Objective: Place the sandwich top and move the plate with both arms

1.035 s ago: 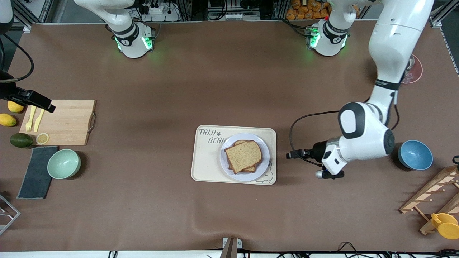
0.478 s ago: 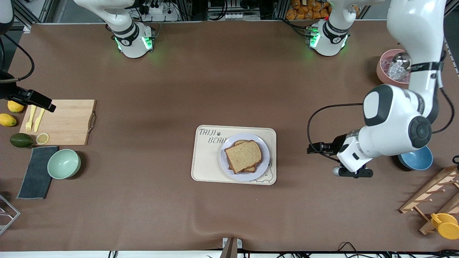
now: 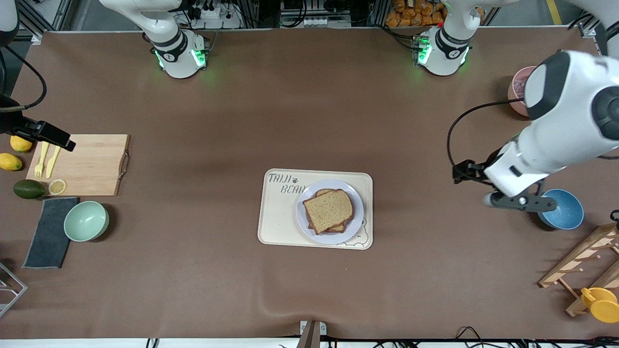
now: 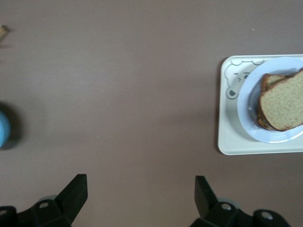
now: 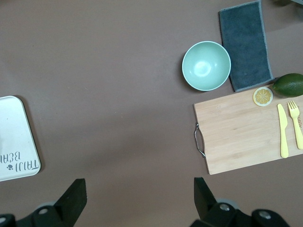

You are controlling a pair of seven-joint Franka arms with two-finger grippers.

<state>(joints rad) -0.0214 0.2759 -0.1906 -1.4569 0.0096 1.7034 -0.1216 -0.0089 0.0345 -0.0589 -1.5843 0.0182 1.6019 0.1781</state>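
The sandwich top (image 3: 330, 210) lies flat on the plate (image 3: 359, 212), over another slice that peeks out beneath it. The plate stands on a cream tray (image 3: 278, 220) in the middle of the table. In the left wrist view the sandwich top (image 4: 284, 104) and plate (image 4: 247, 113) sit at the picture's edge. My left gripper (image 4: 141, 182) hangs open and empty over bare table between the tray and a blue bowl (image 3: 563, 210). My right gripper (image 5: 140, 182) is open and empty, high over the table beside the wooden board (image 5: 246, 130), and waits.
At the right arm's end lie a cutting board (image 3: 92, 164) with yellow cutlery, a mint bowl (image 3: 86, 221), a dark cloth (image 3: 48, 232) and fruit. At the left arm's end stand a pink bowl (image 3: 518, 92), a wooden rack (image 3: 580, 261) and a yellow cup (image 3: 599, 302).
My left arm has risen and swung away from the tray toward its own end of the table, now by the blue bowl. The sandwich, plate and right arm have not moved.
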